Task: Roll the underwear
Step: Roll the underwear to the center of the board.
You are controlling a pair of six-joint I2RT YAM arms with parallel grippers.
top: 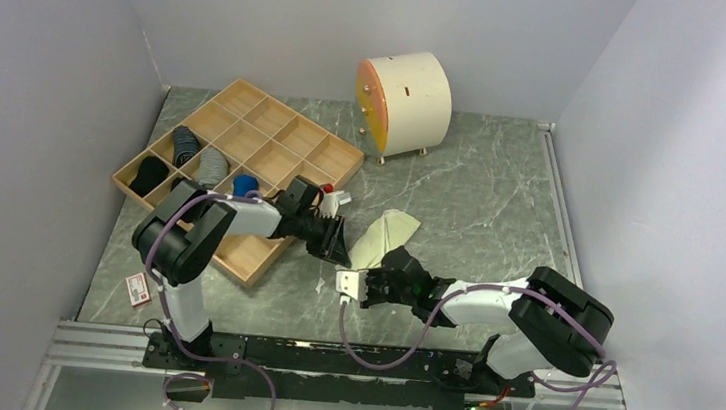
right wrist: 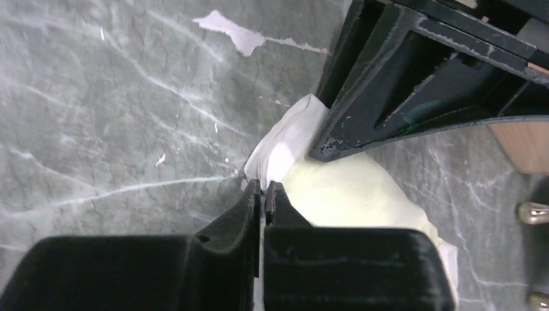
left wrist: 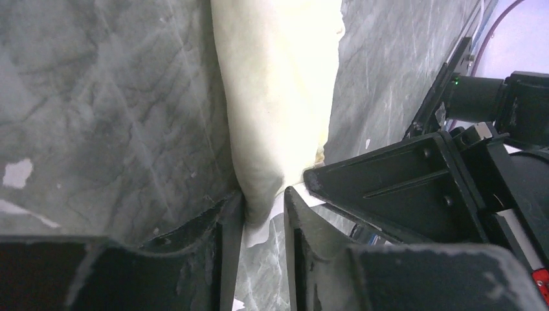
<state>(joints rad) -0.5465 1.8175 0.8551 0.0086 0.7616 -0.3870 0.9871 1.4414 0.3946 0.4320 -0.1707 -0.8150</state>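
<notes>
Nearest you, the top view shows a small red-and-white card [top: 137,289] lying on the table [top: 499,208] by the left arm's base. Neither wrist camera catches it.

Just beyond, the two arms meet over the middle of the table, and from above the dark grippers run together so you cannot read their fingers. The wrist views settle that. The right gripper [right wrist: 265,188] is pinched almost flat, with only a thin white edge of cloth between its fingers. The left gripper [left wrist: 262,197] is opening around the thicker folded end of the same cloth, with a wider gap that the fabric does not fill. Each wrist camera also has the other gripper's black finger crowding in from its right side.

The underwear [top: 388,233] lies on the table between and just past the two grippers, running away from them toward the far right. It is pale cream, nearly white at the gripped end, and folded into a long soft band with a rounded edge. From above, the grippers cover its near end. The wrist views cut off its far end, so no single view shows its whole shape.

Farther left sits a wooden compartment tray [top: 251,260], partly hidden by the left arm. It holds black [top: 149,174], dark [top: 184,145], grey [top: 212,162] and blue [top: 245,186] rolled items, too small to identify.

Farthest back stands a white drum [top: 412,94] with an orange face.
</notes>
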